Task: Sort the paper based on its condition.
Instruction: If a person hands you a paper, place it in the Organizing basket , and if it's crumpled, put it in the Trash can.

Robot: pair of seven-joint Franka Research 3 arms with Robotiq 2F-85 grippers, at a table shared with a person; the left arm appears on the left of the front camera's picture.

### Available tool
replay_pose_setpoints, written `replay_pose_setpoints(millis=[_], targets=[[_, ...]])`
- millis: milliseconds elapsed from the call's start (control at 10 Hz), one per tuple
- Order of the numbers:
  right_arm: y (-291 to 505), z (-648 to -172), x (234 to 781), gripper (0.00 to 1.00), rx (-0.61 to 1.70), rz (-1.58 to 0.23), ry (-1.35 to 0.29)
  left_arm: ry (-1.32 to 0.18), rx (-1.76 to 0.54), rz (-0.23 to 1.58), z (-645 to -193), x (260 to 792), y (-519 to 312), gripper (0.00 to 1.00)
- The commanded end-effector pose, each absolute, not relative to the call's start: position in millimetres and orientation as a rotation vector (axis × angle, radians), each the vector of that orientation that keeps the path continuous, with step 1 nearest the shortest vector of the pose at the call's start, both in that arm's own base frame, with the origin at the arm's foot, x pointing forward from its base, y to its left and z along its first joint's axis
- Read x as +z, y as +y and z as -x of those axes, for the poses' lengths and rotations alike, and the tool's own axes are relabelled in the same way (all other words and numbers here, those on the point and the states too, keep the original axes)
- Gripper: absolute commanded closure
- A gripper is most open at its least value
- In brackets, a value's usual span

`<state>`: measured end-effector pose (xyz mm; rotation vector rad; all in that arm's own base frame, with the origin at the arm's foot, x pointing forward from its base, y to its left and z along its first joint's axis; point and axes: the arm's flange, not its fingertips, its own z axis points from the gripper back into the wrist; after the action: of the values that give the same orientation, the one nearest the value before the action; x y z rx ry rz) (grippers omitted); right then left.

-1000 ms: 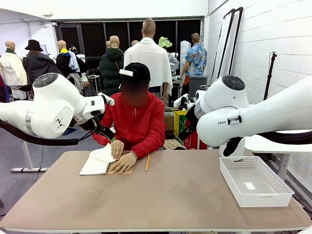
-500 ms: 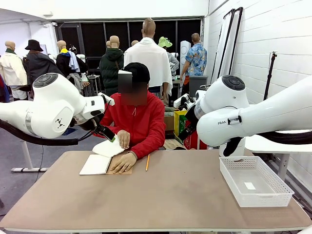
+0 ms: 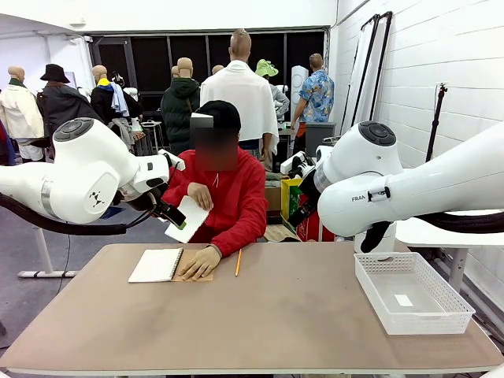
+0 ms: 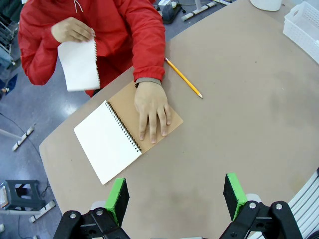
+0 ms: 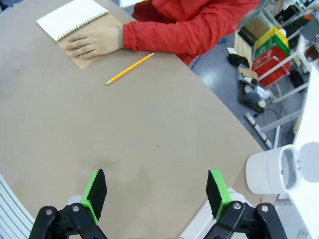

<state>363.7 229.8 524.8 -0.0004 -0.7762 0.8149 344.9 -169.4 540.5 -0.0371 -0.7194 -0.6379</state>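
Across the table a person in a red top holds one smooth white sheet of paper (image 3: 187,219) up at chest height in one hand. In the left wrist view that paper (image 4: 79,64) hangs clear of the table. The person's other hand (image 4: 152,107) presses flat on the brown cover of an open spiral notebook (image 4: 107,141). My left gripper (image 4: 175,195) hovers open and empty high above the table, nearer me than the notebook. My right gripper (image 5: 155,190) is also open and empty above bare tabletop, well away from the notebook (image 5: 72,19).
A yellow pencil (image 3: 238,262) lies just right of the notebook (image 3: 157,264). A white mesh tray (image 3: 409,293) stands at the table's right side. A white bin with an open lid stands at the table edge. The brown tabletop (image 3: 276,323) is bare in the middle and front.
The person has pulled a sheet off the notebook and lifted it from the table to chest height. Neither arm has moved.
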Motion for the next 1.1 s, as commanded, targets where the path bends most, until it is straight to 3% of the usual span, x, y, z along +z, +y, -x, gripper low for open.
replay_pose_setpoints(millis=[0,1000], targets=[[229.9,-363.7,524.9,0.00,0.815,0.000,-0.777,-0.718,-0.640,0.041,-344.8,540.1,-169.4,0.00],[229.9,-363.7,524.9,0.00,0.815,0.000,-0.777,-0.718,-0.640,0.041,-344.8,540.1,-169.4,0.00]])
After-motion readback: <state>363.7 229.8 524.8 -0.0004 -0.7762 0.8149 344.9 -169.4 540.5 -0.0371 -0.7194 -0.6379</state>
